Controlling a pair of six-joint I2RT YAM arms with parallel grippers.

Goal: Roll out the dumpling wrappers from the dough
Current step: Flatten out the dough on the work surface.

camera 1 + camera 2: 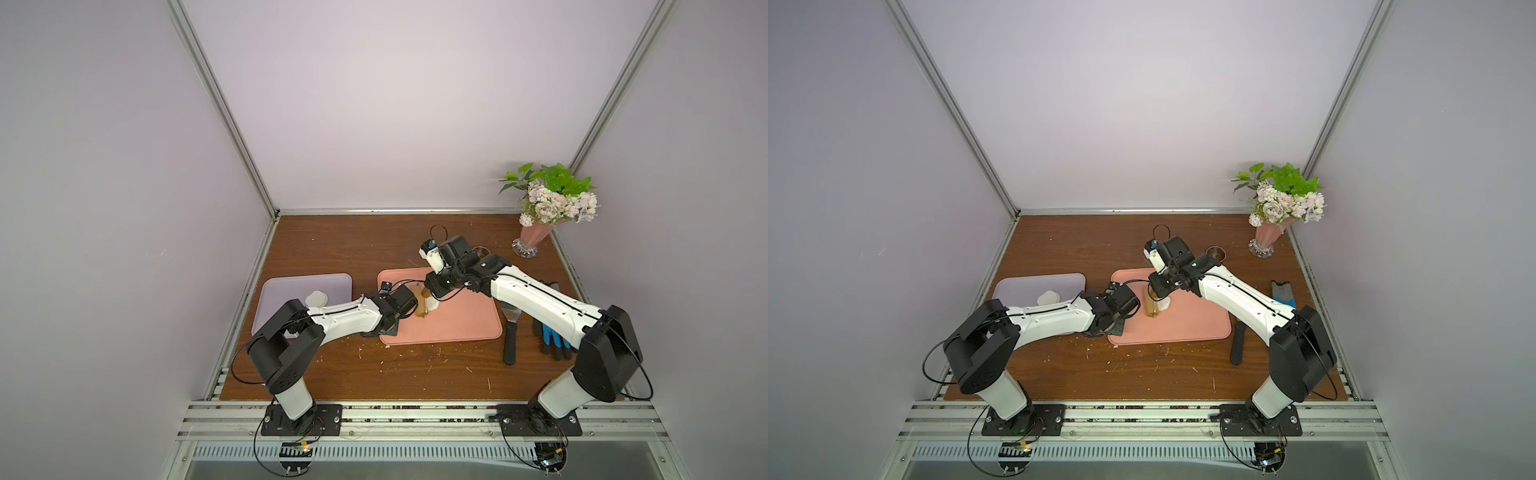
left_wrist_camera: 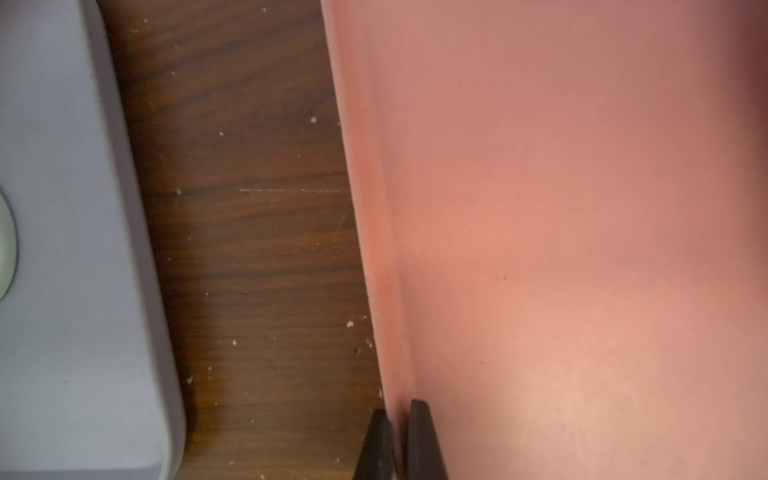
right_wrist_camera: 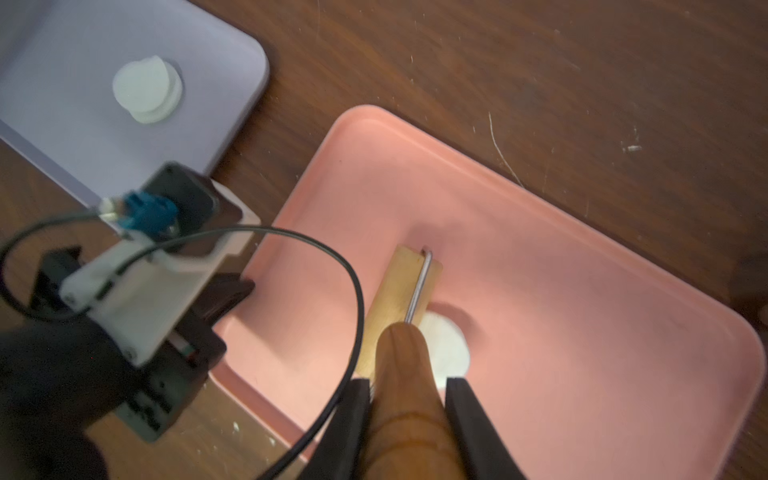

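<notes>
Tan wooden roller (image 3: 399, 291) lies in the pink plastic tray (image 3: 582, 291), over the edge of the flat white dough (image 3: 446, 345), which shows at its three o'clock in both top views. The right gripper (image 3: 409, 386) grasps the roller's handle. The left gripper (image 2: 398, 411) is clenched on the tray's nine-o'clock rim. Round white dumpling wrappers (image 3: 147, 89) are stacked on the lavender tray (image 3: 216, 83), at nine o'clock from the pink one.
</notes>
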